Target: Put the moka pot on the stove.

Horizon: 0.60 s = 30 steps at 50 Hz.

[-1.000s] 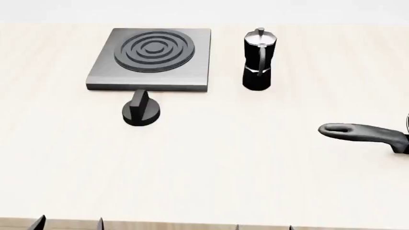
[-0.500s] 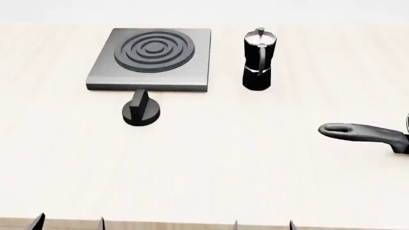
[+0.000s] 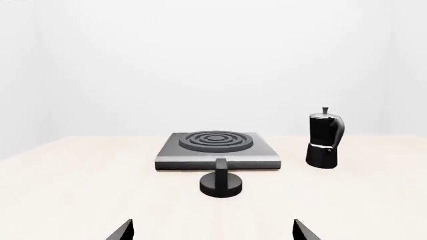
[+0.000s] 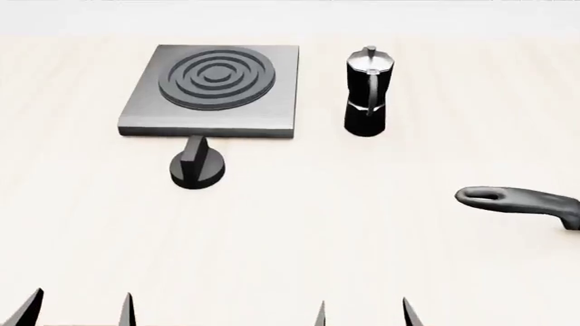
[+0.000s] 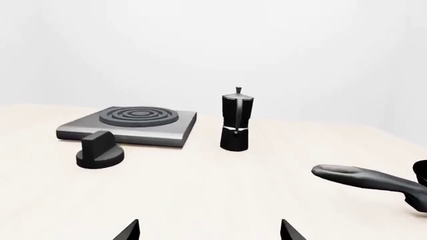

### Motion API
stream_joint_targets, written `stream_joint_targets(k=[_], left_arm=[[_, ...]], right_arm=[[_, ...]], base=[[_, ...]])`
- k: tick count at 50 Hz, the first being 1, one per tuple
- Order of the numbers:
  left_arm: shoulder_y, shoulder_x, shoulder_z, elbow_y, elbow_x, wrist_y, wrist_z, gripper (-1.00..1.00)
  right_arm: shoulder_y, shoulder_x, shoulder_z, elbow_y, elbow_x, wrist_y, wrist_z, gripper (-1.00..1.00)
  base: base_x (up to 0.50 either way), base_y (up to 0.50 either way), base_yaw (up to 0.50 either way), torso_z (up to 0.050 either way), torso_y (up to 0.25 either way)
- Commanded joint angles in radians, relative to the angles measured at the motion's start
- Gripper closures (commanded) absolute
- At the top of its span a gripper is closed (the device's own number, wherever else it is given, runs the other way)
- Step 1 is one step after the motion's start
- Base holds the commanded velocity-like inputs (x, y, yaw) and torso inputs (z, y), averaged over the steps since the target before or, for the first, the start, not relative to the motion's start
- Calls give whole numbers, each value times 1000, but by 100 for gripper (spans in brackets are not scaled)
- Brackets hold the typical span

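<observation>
The moka pot (image 4: 367,92) stands upright on the pale table, just right of the stove (image 4: 145,112), apart from it. It also shows in the left wrist view (image 3: 325,137) and the right wrist view (image 5: 236,121). The stove is a grey square plate with a ring burner, seen in the left wrist view (image 3: 260,159) and right wrist view (image 5: 167,131). My left gripper (image 4: 80,311) and right gripper (image 4: 363,316) sit at the table's near edge, both open and empty, far from the pot. Only the fingertips show.
A squat black knob (image 4: 197,166) sits on the table just in front of the stove. A long black pan handle (image 4: 517,201) reaches in from the right edge, also in the right wrist view (image 5: 367,179).
Both grippers' fingertips have come further into view at the near edge. The head view has shifted slightly, so the table's things sit a little lower in it.
</observation>
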Motion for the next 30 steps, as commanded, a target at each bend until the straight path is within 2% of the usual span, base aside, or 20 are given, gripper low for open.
stream_joint_targets(k=[1,30], left_arm=[[8,-14,12,26,-9,-1,-13,-100],[26,-38,37,51,-35,8,-34,-100]], right_arm=[[-5,8,-14,-31,-4,6,9,-100],[10,19,-31,-19,18,4,16,-100]], base=[[258,0,0,0,0],[285,0,0,0,0]])
